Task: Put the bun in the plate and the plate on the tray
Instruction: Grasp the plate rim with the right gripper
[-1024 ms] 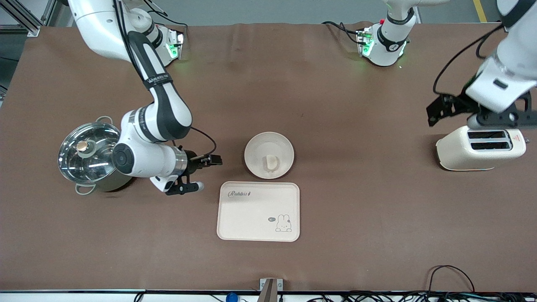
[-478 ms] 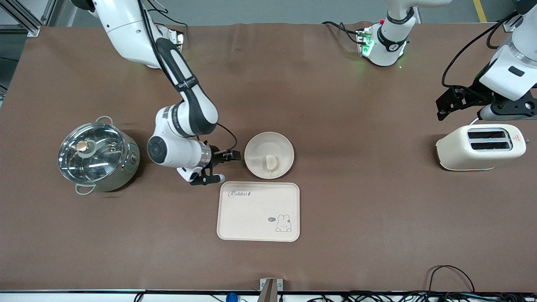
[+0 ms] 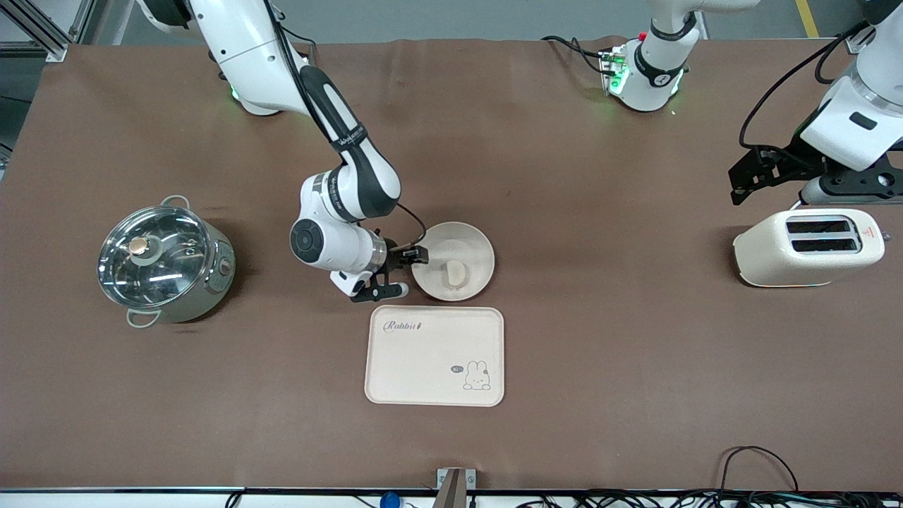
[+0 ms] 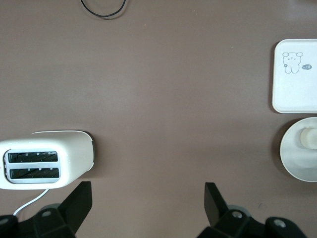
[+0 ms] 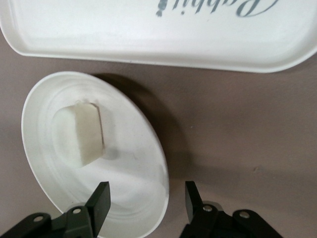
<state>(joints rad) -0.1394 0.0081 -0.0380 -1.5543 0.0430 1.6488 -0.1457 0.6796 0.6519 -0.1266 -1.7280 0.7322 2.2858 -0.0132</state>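
Front view: pale stubby bun (image 3: 455, 272) lies in round cream plate (image 3: 471, 248)

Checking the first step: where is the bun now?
The bun lies in the plate mid-table, just farther from the front camera than the tray; the right gripper is at the plate's rim.

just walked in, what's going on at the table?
The bun already lies in the plate, which sits on the table beside the tray, not on it. The right gripper is at the plate's rim on the pot's side, fingers open and straddling the edge, nothing lifted yet. The left gripper waits open above the toaster.
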